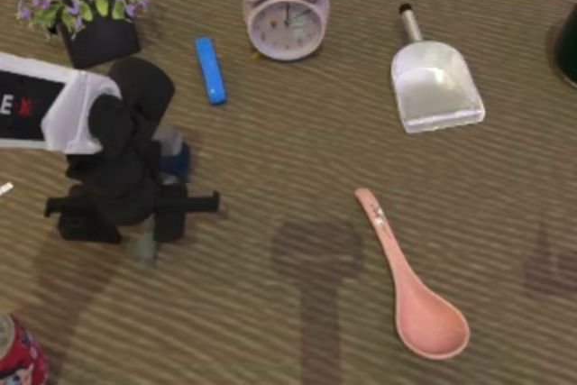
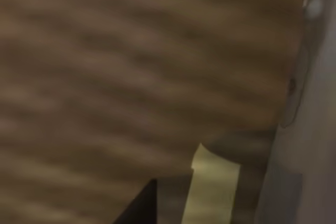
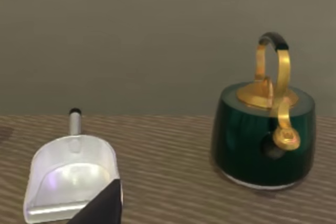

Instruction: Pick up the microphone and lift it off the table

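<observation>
The microphone lies on the left part of the table (image 1: 297, 151), mostly under my left arm. Its navy head (image 1: 178, 161) and a bit of its grey handle (image 1: 144, 246) show. My left gripper (image 1: 133, 215) is down over it, open, with its jaws straddling the handle. In the left wrist view the grey handle (image 2: 307, 145) rises close beside a dark fingertip (image 2: 140, 207) with a gap between them. My right arm is out of the top view; its gripper (image 3: 107, 208) shows as a dark tip facing the back right corner.
A potted purple flower (image 1: 90, 11), a blue bar (image 1: 210, 69) and a pink alarm clock (image 1: 285, 11) stand behind the left arm. A white scoop (image 1: 435, 83), a pink spoon (image 1: 410, 281), a green kettle (image 3: 262, 140) and a red can (image 1: 18, 358) lie around.
</observation>
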Available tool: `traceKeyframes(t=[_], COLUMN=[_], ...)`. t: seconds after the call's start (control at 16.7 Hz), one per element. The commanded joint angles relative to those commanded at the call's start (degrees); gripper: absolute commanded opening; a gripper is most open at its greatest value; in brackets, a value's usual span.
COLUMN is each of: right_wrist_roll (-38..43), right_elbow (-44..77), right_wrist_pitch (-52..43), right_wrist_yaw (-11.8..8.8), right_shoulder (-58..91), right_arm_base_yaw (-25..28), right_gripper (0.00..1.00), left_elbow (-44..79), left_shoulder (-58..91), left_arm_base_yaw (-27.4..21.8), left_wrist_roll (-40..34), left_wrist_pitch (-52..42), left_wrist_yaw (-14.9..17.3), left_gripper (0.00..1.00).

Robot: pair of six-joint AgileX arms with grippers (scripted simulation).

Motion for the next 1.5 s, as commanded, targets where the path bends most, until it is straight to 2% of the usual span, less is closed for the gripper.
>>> traceKeyframes(t=[0.12, 0.18, 0.6, 0.66, 0.78, 1.08, 1.5], right_wrist_roll=[0.00, 0.00, 0.00, 0.00, 0.00, 0.00, 0.00], right_elbow=[0.00, 0.00, 0.00, 0.00, 0.00, 0.00, 0.00], right_wrist_pitch=[0.00, 0.00, 0.00, 0.00, 0.00, 0.00, 0.00], right_wrist_yaw=[0.00, 0.00, 0.00, 0.00, 0.00, 0.00, 0.00], right_shoulder=[0.00, 0.00, 0.00, 0.00, 0.00, 0.00, 0.00], right_arm_base_yaw=[0.00, 0.00, 0.00, 0.00, 0.00, 0.00, 0.00], right_gripper=[1.00, 1.00, 1.00, 1.00, 1.00, 1.00, 1.00], left_elbow=[0.00, 0.00, 0.00, 0.32, 0.17, -2.15, -10.49], left_shoulder=[0.00, 0.00, 0.00, -3.33, -3.45, -5.58, -12.97], left_arm_base_yaw=[0.00, 0.00, 0.00, 0.57, 0.58, 1.00, 2.38], left_wrist_roll=[0.00, 0.00, 0.00, 2.80, 2.97, 5.24, 11.42], left_wrist_pitch=[0.00, 0.00, 0.00, -3.03, -2.32, 9.53, 41.04], left_wrist_yaw=[0.00, 0.00, 0.00, -4.21, -3.91, 0.68, 12.61], left_gripper=[0.02, 0.00, 0.00, 0.00, 0.00, 0.00, 0.00])
